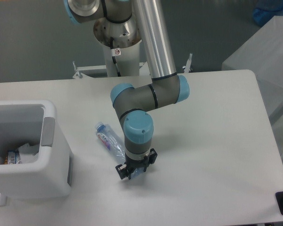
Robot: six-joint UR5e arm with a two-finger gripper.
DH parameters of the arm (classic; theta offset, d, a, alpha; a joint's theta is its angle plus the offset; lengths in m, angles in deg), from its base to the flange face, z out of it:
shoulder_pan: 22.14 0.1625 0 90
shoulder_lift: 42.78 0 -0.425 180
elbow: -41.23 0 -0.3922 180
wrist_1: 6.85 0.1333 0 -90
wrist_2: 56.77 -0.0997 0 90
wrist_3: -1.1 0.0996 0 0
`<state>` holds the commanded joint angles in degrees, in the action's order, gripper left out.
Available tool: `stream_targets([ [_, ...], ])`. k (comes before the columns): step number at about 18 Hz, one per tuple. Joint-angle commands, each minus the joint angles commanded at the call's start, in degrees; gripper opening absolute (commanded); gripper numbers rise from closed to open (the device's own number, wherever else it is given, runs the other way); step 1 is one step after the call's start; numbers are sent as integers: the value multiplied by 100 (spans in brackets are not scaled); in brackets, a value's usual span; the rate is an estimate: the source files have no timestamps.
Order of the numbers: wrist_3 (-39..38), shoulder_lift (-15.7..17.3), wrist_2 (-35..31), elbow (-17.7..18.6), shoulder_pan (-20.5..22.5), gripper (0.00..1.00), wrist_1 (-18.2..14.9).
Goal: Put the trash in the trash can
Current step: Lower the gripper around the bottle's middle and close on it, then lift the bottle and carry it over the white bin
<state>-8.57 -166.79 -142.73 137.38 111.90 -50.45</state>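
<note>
1. The crushed clear plastic bottle with blue-and-red label (109, 141) lies on the white surface (212, 141), long axis running from its cap at upper left down to lower right.
2. The black two-finger pincer (133, 171) sits over the bottle's lower-right end, fingers seemingly closed around it.
3. The boxy white plastic trash can (37, 162) stands to the left.

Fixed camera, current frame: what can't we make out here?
- Gripper: the wrist sits above it, so whether the jaws clamp the crushed clear plastic bottle with blue-and-red label cannot be told.
- The bottle's lower end is hidden behind the wrist.
- Boxy white plastic bin with a grey side panel: left part cut off by the frame edge; contents, white crumpled scraps and something colourful, too small to identify.
</note>
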Motion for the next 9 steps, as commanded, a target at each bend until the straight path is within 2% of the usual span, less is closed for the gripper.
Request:
stream_targets([
  [6, 0, 254, 17, -97, 26, 63, 0],
  [9, 9, 614, 53, -263, 70, 63, 9],
])
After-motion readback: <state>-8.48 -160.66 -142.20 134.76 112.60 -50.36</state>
